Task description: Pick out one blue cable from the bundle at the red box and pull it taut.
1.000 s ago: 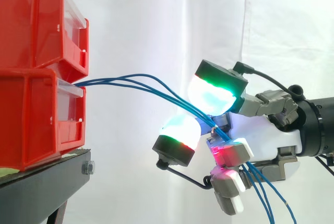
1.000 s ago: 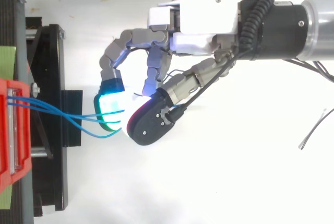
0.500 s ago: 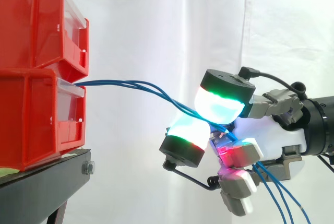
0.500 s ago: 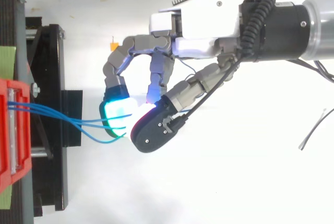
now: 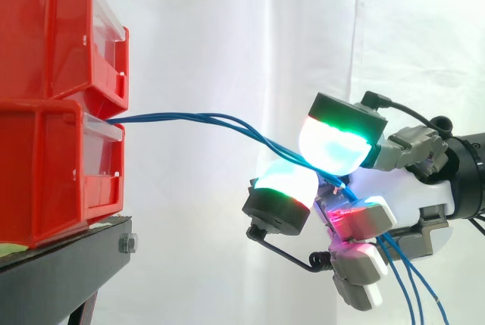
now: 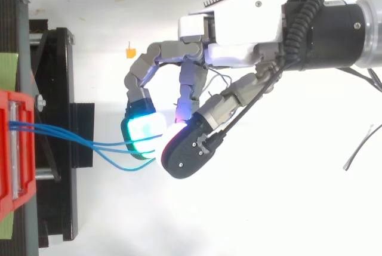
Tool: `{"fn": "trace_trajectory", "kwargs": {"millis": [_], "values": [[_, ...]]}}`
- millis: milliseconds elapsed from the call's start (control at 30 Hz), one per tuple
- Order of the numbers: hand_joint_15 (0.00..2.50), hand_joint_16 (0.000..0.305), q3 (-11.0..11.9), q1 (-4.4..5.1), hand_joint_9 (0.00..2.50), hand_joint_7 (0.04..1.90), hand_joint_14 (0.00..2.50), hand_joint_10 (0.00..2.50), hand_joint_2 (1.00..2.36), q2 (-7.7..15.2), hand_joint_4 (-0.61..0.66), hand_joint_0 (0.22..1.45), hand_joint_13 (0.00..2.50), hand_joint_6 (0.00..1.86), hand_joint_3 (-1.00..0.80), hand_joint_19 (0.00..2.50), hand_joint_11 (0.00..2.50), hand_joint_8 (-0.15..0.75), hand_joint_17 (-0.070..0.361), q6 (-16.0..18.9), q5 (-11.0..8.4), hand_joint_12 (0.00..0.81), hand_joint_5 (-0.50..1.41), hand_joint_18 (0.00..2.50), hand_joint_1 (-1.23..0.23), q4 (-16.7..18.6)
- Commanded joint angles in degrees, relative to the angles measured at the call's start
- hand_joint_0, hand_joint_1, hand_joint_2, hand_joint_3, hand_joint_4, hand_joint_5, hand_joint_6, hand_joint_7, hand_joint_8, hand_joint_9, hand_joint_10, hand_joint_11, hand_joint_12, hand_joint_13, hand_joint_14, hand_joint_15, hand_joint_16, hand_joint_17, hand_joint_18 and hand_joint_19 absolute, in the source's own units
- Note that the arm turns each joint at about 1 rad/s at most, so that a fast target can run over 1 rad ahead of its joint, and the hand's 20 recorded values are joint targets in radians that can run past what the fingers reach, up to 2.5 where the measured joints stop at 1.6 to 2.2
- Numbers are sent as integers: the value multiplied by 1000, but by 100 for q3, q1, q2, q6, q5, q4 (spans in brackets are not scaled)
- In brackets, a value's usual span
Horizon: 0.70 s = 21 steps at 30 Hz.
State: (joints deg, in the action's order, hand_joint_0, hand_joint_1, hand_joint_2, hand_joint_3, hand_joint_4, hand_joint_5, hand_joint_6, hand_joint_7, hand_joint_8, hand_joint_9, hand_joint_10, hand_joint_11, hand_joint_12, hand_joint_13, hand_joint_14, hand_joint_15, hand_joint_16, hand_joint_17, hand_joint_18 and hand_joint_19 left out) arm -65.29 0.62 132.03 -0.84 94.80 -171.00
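Note:
Several thin blue cables [image 5: 204, 119] [image 6: 71, 138] leave the front of the lower red box [image 5: 53, 173] [image 6: 12, 148] and run right, sloping down into my hand [image 5: 413, 196] [image 6: 239, 23]. The hand is to the right of the box, well apart from it. Its glowing fingertips [image 5: 337, 147] [image 6: 143, 132] are curled together and pinch the cables between them. One cable [image 6: 122, 165] bows out sideways from the others. Past the hand, the cable ends [image 5: 413, 287] hang down.
A second red bin [image 5: 53, 29] sits on top of the lower one, both on a black stand [image 5: 68, 264] [image 6: 57, 119]. The white curtain hangs behind. A thin loose wire [image 6: 360, 147] lies at the right, and a small orange bit [image 6: 130, 50] lies near the stand.
My hand has moved right, away from the red box, with the cables still pinched. The stretch of cable between box and hand has grown longer and straighter.

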Motion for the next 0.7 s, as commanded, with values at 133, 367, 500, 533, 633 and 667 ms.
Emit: {"fn": "trace_trajectory", "kwargs": {"millis": [133,367,500,533,633,667], "values": [[597,49,-1,0,1428,1018,24,21,1000,-2,14,657,1230,934,-500,574,694,332,110,-4,-14,392,-103,1050,-801,-4],[587,51,-1,0,1443,992,22,22,1000,-2,50,554,1228,911,-500,582,680,337,116,-13,-49,406,-95,1068,-684,-4],[583,55,-1,0,1449,990,20,22,1000,7,71,505,1238,890,-500,572,669,344,124,-13,-75,421,-94,1090,-650,-4],[578,57,-1,9,1441,956,21,21,1000,-2,81,491,1235,880,-500,572,660,347,127,-13,-75,428,-95,1096,-640,-4],[569,59,-1,9,1437,949,20,22,1000,-2,102,469,1238,861,-500,565,658,357,133,-13,-75,440,-97,1106,-627,-4],[576,60,-1,18,1434,933,20,19,1000,7,101,462,1237,858,-500,561,656,358,135,-13,-75,441,-97,1106,-630,-4]]}}
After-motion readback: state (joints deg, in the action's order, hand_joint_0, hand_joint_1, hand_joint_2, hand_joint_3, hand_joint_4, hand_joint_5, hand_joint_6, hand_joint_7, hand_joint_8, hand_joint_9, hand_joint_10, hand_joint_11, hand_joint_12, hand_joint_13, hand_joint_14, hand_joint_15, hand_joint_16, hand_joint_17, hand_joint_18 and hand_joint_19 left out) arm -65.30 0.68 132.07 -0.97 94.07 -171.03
